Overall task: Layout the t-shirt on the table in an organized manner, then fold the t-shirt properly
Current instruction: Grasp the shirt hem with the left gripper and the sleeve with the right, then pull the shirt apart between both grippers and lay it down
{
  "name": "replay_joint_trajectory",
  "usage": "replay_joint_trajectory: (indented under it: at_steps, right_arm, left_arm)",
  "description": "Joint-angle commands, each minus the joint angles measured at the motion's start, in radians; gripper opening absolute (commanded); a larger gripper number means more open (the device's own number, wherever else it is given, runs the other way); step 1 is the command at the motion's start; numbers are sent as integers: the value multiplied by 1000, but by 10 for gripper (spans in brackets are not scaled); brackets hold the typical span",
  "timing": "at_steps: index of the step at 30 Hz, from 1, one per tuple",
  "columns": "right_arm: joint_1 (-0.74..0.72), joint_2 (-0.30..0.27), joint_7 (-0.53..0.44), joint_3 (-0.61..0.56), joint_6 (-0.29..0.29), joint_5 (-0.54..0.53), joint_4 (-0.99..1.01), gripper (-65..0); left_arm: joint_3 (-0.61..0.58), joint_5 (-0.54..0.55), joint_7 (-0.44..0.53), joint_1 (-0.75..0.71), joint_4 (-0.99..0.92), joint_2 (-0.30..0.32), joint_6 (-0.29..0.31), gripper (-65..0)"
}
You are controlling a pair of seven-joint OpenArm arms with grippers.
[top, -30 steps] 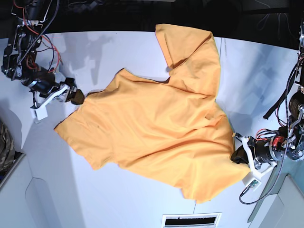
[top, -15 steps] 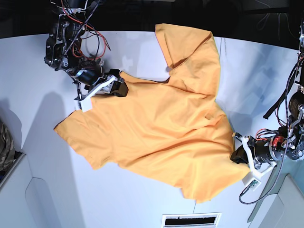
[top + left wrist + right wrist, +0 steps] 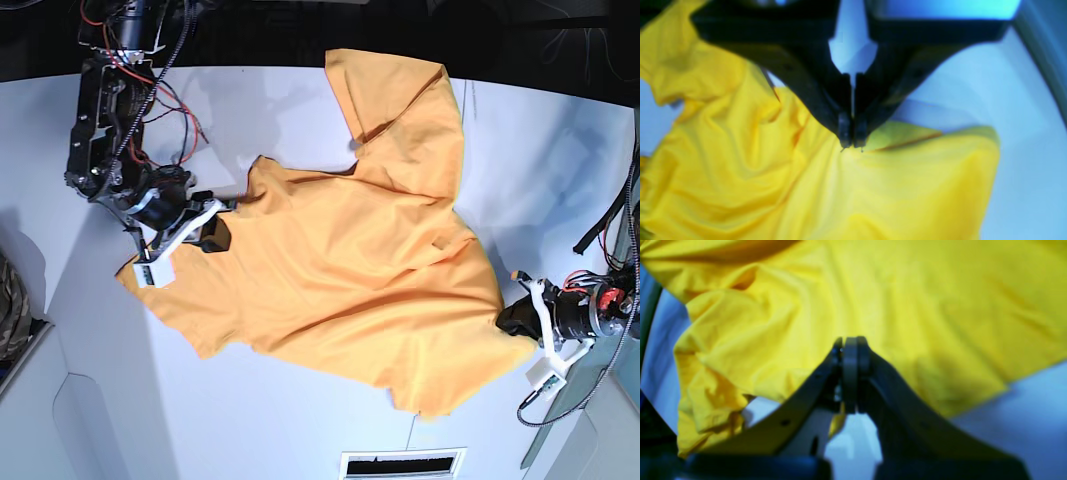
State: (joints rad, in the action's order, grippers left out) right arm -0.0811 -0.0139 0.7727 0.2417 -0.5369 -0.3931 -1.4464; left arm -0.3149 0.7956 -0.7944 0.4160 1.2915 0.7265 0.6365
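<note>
The large orange-yellow cotton t-shirt (image 3: 340,270) lay rumpled across the middle of the matte white table (image 3: 300,420), soft, light and apt to bunch, so hems and corners looked the surest holds. The left gripper (image 3: 512,322), at the frame's lower right, was pinched on its edge, and the right gripper (image 3: 213,236), at centre left, had its jaws closed on nothing, above the cloth.

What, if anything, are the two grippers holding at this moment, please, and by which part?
Only the left gripper holds the t-shirt. The left gripper is shut on its edge beside the table. The right gripper is shut but empty, over the cloth.
</note>
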Motion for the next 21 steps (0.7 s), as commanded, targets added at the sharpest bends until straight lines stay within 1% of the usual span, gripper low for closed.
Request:
replay_joint_trajectory:
  at_steps: [1,3,5,6,8,9,10,13,16,21]
  right_arm:
    - [-12,-13,11,0,-9,-26,-14,-650]
    - [-6,-27,41,0,-8,-38,-14,-650]
    - [7,-27,39,0,0,-34,-13,-650]
    - [15,-21,34,0,5,-34,-12,-620]
    - [34,-9,23,0,43,-33,2,-423]
    - [42,0,7,0,53,-29,16,-342]
    - [48,7,-19,-1,52,-24,35,-295]
    - [51,39,-86,-3,51,21,117,-288]
    - [45,63,-142,-19,51,31,206,-288]
    - [22,112,-148,-74,47,32,288,-288]
  left_arm:
    - [9,35,11,30,16,24,26,-650]
    - [9,55,12,29,16,37,31,-650]
    - [9,61,12,30,16,38,30,-650]
    - [9,65,12,29,16,37,31,-650]
    - [9,77,11,29,16,32,31,-650]
    - [9,83,12,29,16,32,31,-650]
    - [9,89,12,30,16,31,31,-650]
    - [9,91,11,29,16,30,31,-650]
    - [9,91,5,27,16,30,31,-650]
    - [9,92,5,26,16,30,31,-650]
